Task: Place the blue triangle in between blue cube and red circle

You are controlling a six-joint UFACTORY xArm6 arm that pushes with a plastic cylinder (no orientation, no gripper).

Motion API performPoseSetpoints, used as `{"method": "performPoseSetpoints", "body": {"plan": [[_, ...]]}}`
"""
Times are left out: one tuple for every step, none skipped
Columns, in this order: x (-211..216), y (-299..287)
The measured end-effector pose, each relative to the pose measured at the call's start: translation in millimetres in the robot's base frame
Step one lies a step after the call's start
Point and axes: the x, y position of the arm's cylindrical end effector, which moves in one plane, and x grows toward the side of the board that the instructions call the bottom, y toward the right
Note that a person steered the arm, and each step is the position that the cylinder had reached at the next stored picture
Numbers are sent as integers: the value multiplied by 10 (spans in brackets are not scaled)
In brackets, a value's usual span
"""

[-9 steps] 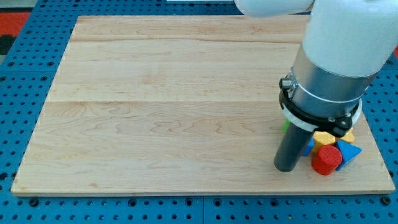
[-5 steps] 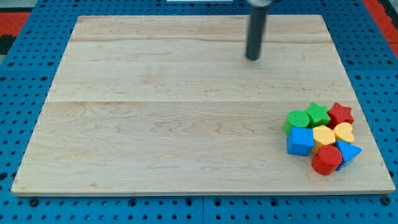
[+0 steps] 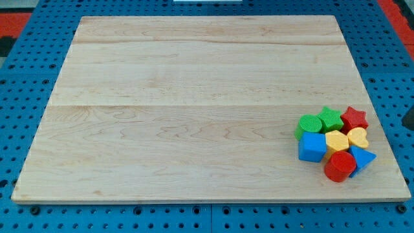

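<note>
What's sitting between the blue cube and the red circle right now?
In the camera view nothing fills it: blue cube and red circle nearly touch, the yellow block bordering above. My tip isn't clearly visible.

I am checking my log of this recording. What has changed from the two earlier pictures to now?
The rod moved from beside the block cluster to the view's top, then away; now my tip does not show, only a dark sliver at the right edge. The blue triangle, blue cube and red circle stayed put.
</note>
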Motion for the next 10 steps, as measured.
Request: {"method": "performPoseSetpoints", "body": {"plan": [[210, -16], [578, -78], [593, -295], [514, -388], [481, -388], [587, -379], [592, -463], [637, -586], [834, -643], [1012, -701]]}}
